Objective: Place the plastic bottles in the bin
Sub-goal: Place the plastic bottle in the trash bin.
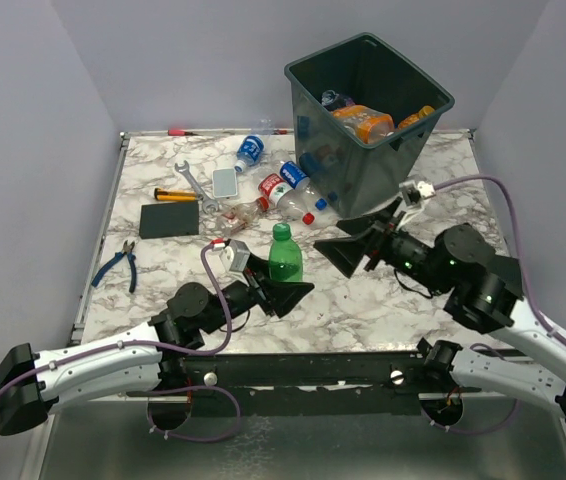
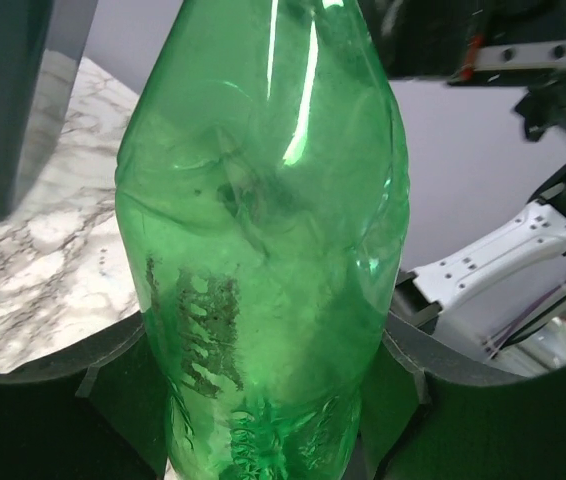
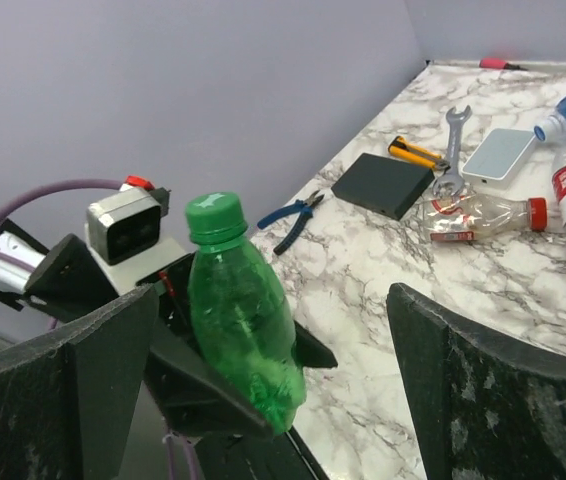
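My left gripper (image 1: 285,278) is shut on the lower body of a green bottle (image 1: 285,258), which it holds upright above the table's near middle. That bottle (image 2: 263,200) fills the left wrist view, between both fingers. Just right of it, my right gripper (image 1: 348,238) stands open with nothing between its fingers; in its wrist view the green bottle (image 3: 243,320) is beyond them. The dark bin (image 1: 433,105) stands at the back right with an orange bottle (image 1: 363,122) and others inside. On the table lie two blue-labelled bottles (image 1: 251,150), a red-labelled clear bottle (image 1: 285,190) and a small crushed one (image 1: 243,212).
Left of the loose bottles lie a wrench (image 1: 193,180), a grey slab (image 1: 225,182), a black slab (image 1: 169,220), a yellow-handled tool (image 1: 175,196) and blue pliers (image 1: 118,265) near the left edge. A red pen (image 1: 183,131) lies at the back edge.
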Action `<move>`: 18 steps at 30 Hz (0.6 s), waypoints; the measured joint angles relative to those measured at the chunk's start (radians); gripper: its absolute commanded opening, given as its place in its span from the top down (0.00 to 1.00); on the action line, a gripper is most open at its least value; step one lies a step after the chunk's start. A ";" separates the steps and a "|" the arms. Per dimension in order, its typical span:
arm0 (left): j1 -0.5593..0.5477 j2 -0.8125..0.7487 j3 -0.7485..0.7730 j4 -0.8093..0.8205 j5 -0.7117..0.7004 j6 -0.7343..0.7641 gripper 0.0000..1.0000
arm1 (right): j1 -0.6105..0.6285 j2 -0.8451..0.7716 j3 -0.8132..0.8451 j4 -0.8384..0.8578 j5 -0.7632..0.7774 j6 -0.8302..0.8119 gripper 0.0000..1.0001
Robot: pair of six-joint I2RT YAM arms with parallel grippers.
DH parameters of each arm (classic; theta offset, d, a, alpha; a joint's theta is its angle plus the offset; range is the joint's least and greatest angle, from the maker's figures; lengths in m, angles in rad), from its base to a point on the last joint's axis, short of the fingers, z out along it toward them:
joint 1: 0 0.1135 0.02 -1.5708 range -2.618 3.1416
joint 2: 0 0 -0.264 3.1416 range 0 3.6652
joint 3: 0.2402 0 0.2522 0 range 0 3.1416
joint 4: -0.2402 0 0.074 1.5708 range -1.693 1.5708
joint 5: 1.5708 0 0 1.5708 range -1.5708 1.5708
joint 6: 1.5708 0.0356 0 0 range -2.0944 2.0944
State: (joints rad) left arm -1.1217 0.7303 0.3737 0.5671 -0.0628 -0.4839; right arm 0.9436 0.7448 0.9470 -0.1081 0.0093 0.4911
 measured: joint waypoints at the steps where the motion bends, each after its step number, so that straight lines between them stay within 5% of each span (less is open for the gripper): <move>1: 0.000 -0.002 0.000 0.002 0.001 -0.006 0.68 | 0.000 0.029 0.000 0.021 -0.003 0.007 0.02; 11: 0.000 0.002 0.025 -0.037 0.026 -0.032 0.69 | 0.000 0.262 0.120 0.061 -0.057 0.016 0.09; 18: 0.000 0.011 0.039 -0.072 0.037 -0.027 0.69 | 0.000 0.343 0.209 0.038 -0.114 0.008 0.32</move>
State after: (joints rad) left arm -1.1217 0.7410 0.4122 0.4953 -0.0261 -0.5110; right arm 0.9436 1.0874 1.1561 -0.0704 -0.1043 0.4995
